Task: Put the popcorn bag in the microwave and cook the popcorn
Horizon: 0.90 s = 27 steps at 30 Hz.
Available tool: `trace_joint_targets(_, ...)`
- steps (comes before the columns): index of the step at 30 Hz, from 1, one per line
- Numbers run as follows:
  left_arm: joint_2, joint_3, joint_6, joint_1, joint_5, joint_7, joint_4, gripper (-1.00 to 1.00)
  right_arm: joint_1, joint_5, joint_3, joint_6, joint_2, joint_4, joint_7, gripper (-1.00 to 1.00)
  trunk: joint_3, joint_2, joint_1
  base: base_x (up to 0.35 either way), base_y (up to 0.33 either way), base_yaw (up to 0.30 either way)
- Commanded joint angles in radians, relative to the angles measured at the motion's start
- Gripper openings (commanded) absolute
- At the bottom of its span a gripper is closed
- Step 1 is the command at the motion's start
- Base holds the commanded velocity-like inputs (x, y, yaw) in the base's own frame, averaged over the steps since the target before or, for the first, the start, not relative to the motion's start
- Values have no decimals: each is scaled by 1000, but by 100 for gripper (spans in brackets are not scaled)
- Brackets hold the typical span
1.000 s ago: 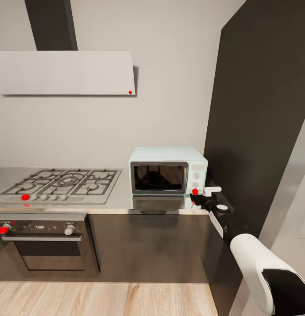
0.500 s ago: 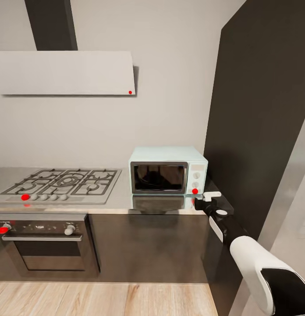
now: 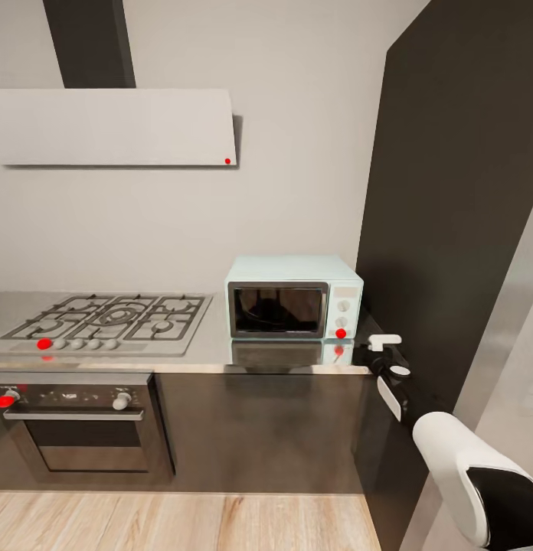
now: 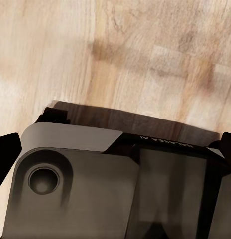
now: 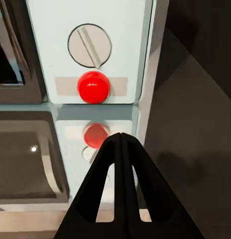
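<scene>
The right gripper point(image 3: 376, 343), its black fingers pressed together on nothing in the wrist view, has been drawn back from the red dot point(image 3: 341, 333) on the white panel of the small mint-blue microwave point(image 3: 293, 297) with the dark glass door. A second ago its tip lay just at that dot; now it is seen to the right of the panel and slightly lower, clear of it, above the grey brushed-metal countertop point(image 3: 213, 344). This is judged to be a withdrawal after the dot was pressed, so heating may be under way. The door is shut, and a dark shape behind the glass cannot be identified as the popcorn bag. The left gripper's opening cannot be told.
</scene>
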Motion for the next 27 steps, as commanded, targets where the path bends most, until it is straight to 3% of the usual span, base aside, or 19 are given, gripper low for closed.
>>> trace_joint_targets(1,0,-8,-1,-1,11,-3,1,100,-1,5,-7,-2,0,0,6,-100,-1,-1,0,0,0,0)
trace_joint_targets(5,-1,-8,-1,-1,11,-3,1,100,-1,10,-4,-6,2,-1,21,-100,-1,-1,0,0,0,0)
trace_joint_targets(9,0,-8,-1,-1,11,-3,1,100,-1,5,-4,-66,0,0,29,-100,-1,-1,0,0,0,0)
trace_joint_targets(16,0,-8,-1,-1,10,-4,1,100,-1,2,-5,-76,0,0,32,-100,-1,-1,0,12,0,0)
trace_joint_targets(27,0,-9,0,-1,10,-5,1,100,-1,5,-4,-75,7,16,32,-100,-1,-1,0,238,0,0)
